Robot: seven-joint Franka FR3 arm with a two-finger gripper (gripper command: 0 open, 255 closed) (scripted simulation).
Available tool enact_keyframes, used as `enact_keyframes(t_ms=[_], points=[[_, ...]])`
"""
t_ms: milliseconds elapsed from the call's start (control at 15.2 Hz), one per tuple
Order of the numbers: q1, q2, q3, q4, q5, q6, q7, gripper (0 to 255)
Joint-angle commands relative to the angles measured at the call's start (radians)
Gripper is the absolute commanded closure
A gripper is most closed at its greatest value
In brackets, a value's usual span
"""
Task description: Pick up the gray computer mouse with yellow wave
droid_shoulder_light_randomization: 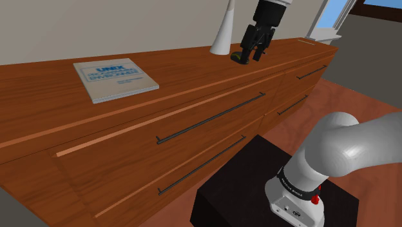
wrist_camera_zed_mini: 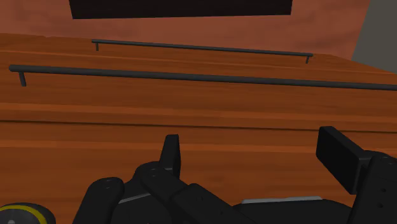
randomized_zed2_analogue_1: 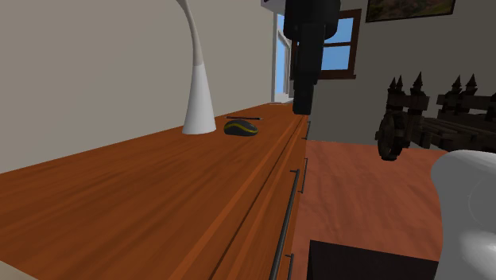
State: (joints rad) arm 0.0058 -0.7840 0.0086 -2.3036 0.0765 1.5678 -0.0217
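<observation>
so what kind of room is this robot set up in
Probably a room in a house, maybe a bedroom or study: a long wooden dresser with drawers, a white lamp and a book on top, and a window beyond.

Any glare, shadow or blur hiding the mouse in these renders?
Second exterior view: even light, no glare, mouse sharp with its yellow line readable. Shoulder view: it reads dark and the gripper partly overlaps it. Wrist view: no blur, but the picture's edge cuts it off.
</observation>
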Motion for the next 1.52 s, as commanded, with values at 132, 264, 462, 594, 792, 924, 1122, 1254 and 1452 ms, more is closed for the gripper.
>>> enact_keyframes(t_ms=[132,264,462,594,792,924,1122,1254,1452], points=[[-0.013,0.04,-0.03,0.011,-0.026,0.033,-0.036,0],[-0.025,0.084,-0.059,0.026,-0.05,0.065,-0.07,0],[-0.041,0.155,-0.102,0.058,-0.08,0.112,-0.121,0],[-0.051,0.205,-0.13,0.084,-0.096,0.142,-0.154,0],[-0.063,0.285,-0.172,0.133,-0.113,0.183,-0.203,0],[-0.07,0.341,-0.199,0.17,-0.121,0.208,-0.236,0],[-0.08,0.428,-0.239,0.236,-0.124,0.241,-0.286,0],[-0.087,0.489,-0.265,0.285,-0.12,0.259,-0.32,0],[-0.096,0.576,-0.298,0.36,-0.108,0.279,-0.368,0]])
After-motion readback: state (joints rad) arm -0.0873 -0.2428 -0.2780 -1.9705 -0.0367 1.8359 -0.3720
